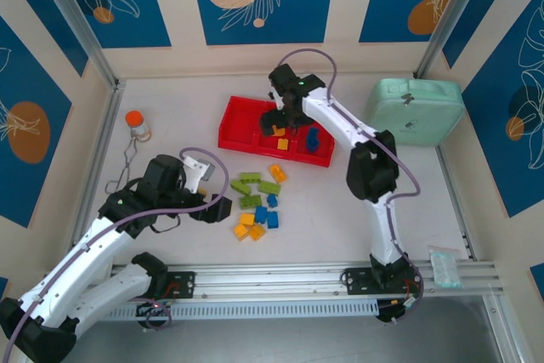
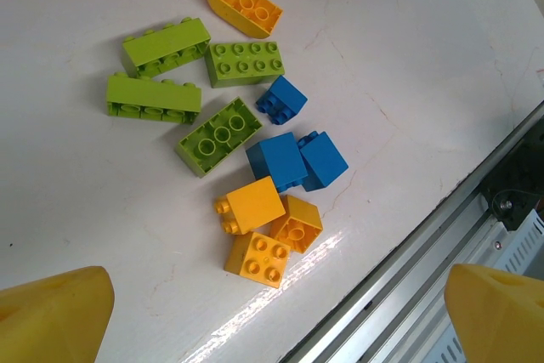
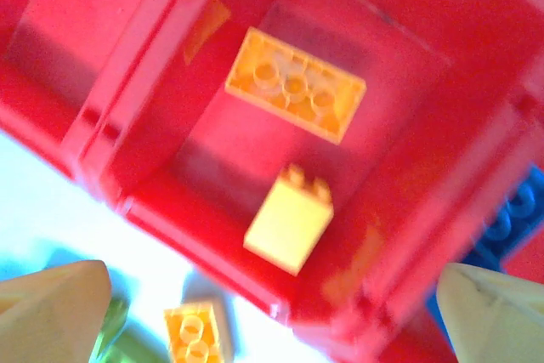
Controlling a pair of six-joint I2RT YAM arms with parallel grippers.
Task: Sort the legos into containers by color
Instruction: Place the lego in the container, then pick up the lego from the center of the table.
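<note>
Red tray (image 1: pixel 231 115): middle compartment (image 3: pixel 225 159) holds 2 orange-yellow legos (image 3: pixel 295 95), right compartment (image 1: pixel 322 153) blue lego (image 1: pixel 312 137); left jaws, right jaws open

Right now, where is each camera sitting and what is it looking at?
Top camera: above and behind the robot, facing down at the white table; the left arm and right arm show.
Left wrist camera: on the left arm, facing down at loose green, orange-yellow and blue plastic bricks; the open left gripper shows.
Right wrist camera: over the long red plastic tray, middle compartment, two orange-yellow bricks inside; the open right gripper shows.
Shared: top and left wrist views both show the loose bricks.
</note>
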